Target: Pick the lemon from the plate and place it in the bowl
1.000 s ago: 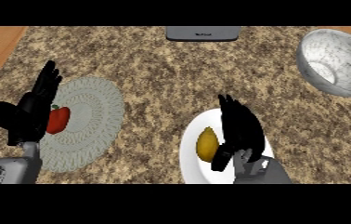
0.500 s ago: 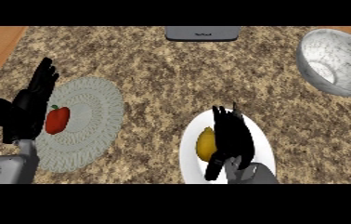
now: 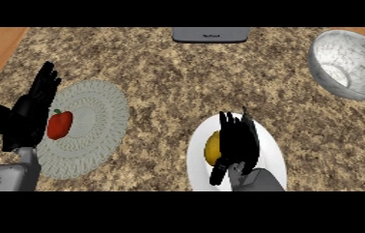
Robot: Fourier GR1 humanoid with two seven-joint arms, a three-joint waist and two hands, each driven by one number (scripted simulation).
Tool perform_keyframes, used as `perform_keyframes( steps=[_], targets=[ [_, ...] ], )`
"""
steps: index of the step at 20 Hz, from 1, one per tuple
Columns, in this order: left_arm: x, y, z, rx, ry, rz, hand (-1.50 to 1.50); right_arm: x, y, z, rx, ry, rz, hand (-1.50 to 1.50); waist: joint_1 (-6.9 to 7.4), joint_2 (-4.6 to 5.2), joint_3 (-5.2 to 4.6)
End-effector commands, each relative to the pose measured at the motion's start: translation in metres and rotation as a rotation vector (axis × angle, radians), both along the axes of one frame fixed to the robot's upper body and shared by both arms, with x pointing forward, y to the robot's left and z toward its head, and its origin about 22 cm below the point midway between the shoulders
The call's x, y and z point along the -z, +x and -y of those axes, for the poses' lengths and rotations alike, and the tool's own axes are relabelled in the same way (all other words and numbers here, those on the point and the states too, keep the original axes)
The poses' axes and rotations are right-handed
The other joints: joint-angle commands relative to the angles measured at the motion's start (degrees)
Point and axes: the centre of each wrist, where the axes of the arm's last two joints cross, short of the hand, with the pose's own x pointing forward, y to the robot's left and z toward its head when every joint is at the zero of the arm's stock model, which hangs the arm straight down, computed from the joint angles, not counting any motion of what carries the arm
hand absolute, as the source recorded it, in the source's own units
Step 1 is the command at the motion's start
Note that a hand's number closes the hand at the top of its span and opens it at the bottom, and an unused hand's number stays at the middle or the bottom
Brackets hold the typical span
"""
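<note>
Lighting here is pretty flat and even, moderately bright, no obvious single source. The speckled tabletop point(image 3: 178, 77) reads the same tone edge to edge, with no hot spots. Shadows are barely there: no clear cast shadow under the right hand point(image 3: 236, 142) on the white plate point(image 3: 271, 150), just black fingers on white. The bowl point(image 3: 341, 63) has soft shading inside, lighter toward its lower right wall. No glare anywhere. The black hands lose nearly all surface detail. No edge warping that I can spot.
</note>
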Motion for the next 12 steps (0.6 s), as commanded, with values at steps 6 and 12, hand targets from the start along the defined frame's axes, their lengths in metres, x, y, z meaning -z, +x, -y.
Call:
perform_keyframes(
  steps=[6,12],
  targets=[
    [-0.017,-0.002,0.002,0.009,0.013,-0.005,0.0,0.028,0.011,-0.001,-0.012,0.024,-0.08,1.5,0.01,0.01,0.01],
    [0.012,0.02,-0.001,-0.001,-0.013,0.016,0.0,0.04,0.031,0.01,-0.014,0.052,-0.014,1.5,-0.22,0.12,-0.01]
  ],
)
